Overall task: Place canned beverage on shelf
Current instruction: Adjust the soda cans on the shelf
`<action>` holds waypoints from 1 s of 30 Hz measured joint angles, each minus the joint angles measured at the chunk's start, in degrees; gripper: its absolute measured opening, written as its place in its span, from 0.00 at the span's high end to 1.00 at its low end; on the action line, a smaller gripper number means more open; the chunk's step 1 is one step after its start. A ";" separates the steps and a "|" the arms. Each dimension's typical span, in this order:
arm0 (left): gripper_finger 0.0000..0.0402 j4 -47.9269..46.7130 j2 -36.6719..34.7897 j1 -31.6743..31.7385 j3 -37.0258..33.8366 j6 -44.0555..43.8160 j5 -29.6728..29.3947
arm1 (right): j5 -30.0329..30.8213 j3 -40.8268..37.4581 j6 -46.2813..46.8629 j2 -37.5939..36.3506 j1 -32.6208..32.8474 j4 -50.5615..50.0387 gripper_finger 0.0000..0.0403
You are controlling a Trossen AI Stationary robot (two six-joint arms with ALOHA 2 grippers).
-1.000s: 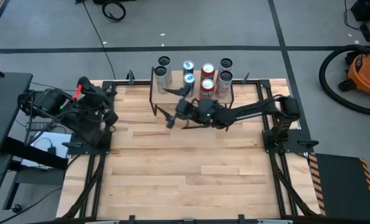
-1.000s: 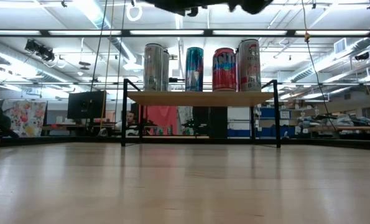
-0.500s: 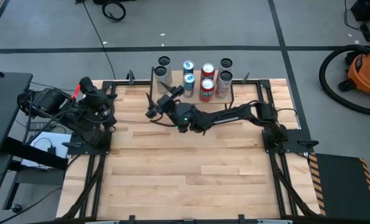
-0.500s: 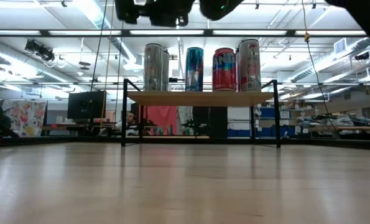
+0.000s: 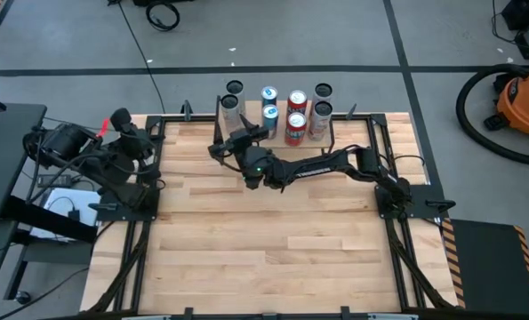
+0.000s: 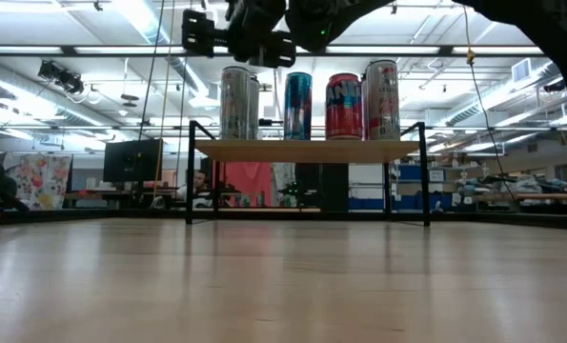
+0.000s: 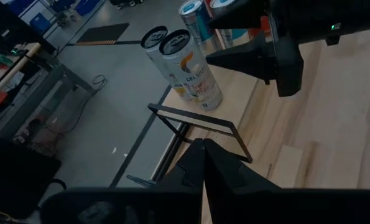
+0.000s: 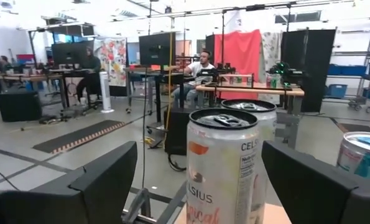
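wooden table (image 5: pixel 246 240) — right gripper (image 5: pixel 224 144) open before shelf (image 5: pixel 246 132)

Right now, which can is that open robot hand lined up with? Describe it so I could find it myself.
Look to the table's far edge, where the shelf stands. The right hand faces its left end. There, the front white can with orange lettering is the one, unlike the blue and red cans alongside.

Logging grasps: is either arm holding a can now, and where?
Nothing is held. The right gripper is open, its jaws either side of the white can, untouched. The left gripper is shut, empty.
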 joint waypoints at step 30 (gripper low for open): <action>0.98 0.03 -5.84 0.00 0.02 1.67 2.56 | -4.65 -0.05 10.17 0.01 -2.82 -6.97 0.14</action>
